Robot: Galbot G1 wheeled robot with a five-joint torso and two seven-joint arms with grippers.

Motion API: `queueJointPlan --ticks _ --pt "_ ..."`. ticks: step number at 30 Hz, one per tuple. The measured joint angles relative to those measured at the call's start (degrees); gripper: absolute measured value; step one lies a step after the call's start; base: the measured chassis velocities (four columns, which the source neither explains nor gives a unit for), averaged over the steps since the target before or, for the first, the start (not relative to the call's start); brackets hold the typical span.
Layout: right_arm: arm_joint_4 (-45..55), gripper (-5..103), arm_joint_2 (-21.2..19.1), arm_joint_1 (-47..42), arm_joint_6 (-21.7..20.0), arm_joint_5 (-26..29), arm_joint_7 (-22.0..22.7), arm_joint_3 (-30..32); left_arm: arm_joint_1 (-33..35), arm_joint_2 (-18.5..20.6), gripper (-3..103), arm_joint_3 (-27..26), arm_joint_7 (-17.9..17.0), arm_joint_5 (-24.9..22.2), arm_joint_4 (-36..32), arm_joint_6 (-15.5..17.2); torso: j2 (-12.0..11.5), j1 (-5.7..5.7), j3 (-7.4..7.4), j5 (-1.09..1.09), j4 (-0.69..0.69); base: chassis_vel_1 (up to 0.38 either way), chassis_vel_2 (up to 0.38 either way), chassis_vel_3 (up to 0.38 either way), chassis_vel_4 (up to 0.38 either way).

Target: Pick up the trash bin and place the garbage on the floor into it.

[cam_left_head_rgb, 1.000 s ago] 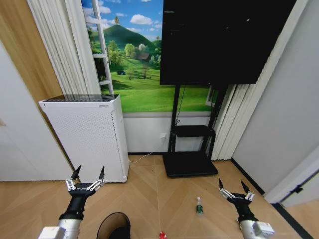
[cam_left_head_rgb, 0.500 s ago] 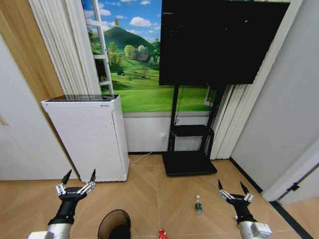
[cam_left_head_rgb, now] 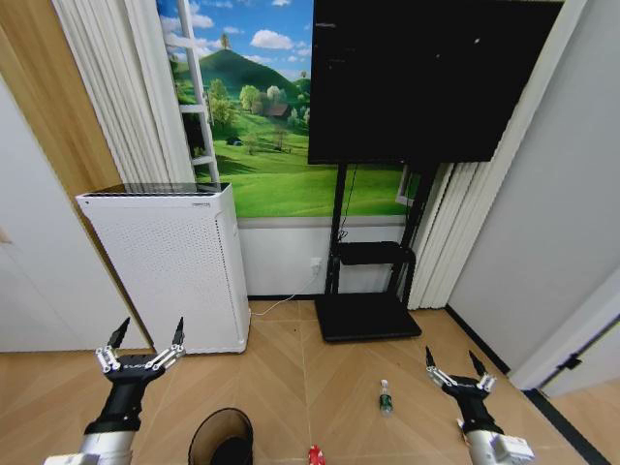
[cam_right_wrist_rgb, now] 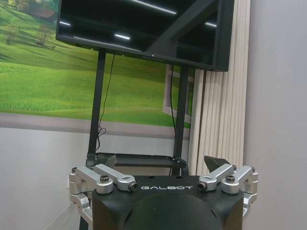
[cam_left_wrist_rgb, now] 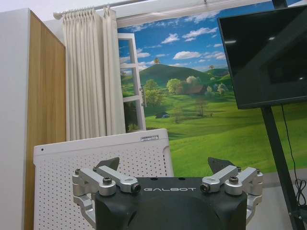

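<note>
Left hand: fingers spread, empty, left of the round black wire-mesh bin.
Right hand: spread, empty, near the clear green-labelled bottle.

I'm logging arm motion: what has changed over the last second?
The left gripper swung outward to the robot's left and slightly higher in the head view, open and empty. The right gripper stayed open in place; the trash bin and bottle lie untouched.

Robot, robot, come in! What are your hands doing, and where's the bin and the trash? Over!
Left gripper open, holding nothing. Right gripper open, holding nothing. Trash bin on floor between arms; bottle and red piece on floor. Nothing in the way.
</note>
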Motion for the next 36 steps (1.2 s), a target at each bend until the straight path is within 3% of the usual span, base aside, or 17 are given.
queueJointPlan --ticks 10,36 --pt "-0.5 100 0.3 -0.1 0.1 -0.3 -0.1 0.0 1.2 -0.5 100 -0.5 0.0 -0.2 1.2 -0.9 -1.3 -0.56 -0.75 0.0 0.0 0.0 0.0 0.0 0.0" --pt "-1.3 100 -0.6 0.2 2.3 0.4 -0.4 0.8 1.2 -1.3 100 0.9 0.2 0.8 3.1 -1.5 -8.5 -3.51 -5.02 0.0 0.0 0.0 0.0 0.0 0.0"
